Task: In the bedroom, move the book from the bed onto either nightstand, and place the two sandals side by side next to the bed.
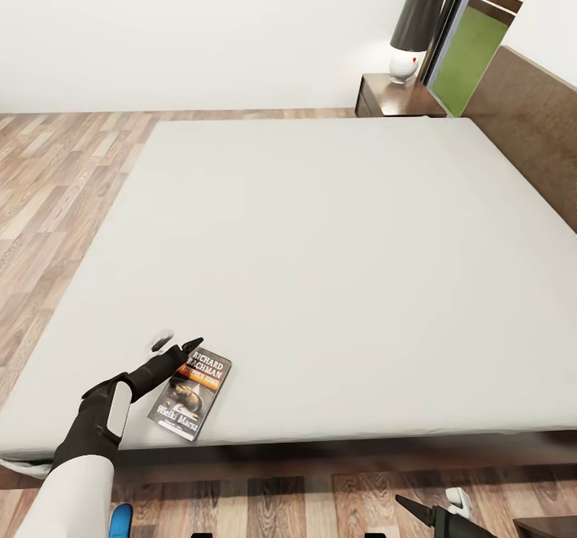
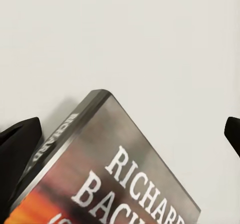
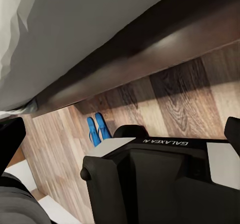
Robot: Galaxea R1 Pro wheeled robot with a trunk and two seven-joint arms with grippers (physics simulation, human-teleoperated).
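Left gripper [image 1: 178, 345] spread wide, holding nothing — straddling near end of book [image 1: 192, 394], long axis running back toward arm.

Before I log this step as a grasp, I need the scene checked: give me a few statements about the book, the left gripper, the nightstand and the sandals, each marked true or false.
1. The book lies on the bed near its foot edge. True.
2. The left gripper is shut on the book. False: its fingers stand apart, one on each side of the book's top corner, as the left wrist view shows.
3. A lamp stands on the nightstand beside the headboard. True.
4. The book lies cover down. False: the cover faces up, with "Richard Bachman" readable.
5. The blue sandals lie on the mattress. False: they lie on the wood floor, close together, near the bed frame.
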